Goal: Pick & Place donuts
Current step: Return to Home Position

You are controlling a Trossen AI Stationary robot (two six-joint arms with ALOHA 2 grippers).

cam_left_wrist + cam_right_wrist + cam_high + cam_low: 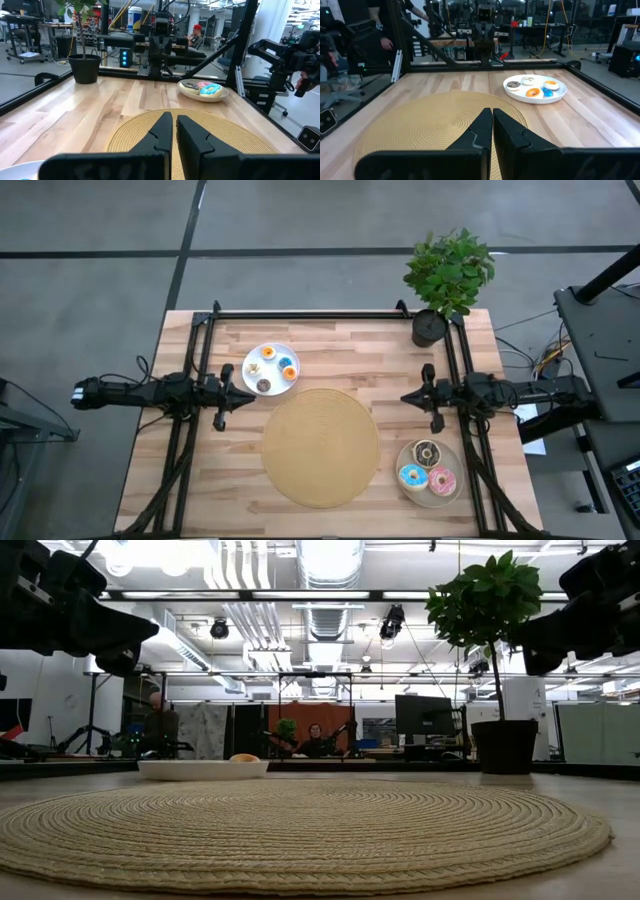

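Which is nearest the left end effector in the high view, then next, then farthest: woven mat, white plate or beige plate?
From the left end effector:
1. White plate, right beside it.
2. Woven mat, table's middle.
3. Beige plate, far right side.

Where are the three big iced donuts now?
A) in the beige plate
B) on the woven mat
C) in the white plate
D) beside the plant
A: the brown donut, blue donut and pink donut all lie in the beige plate.
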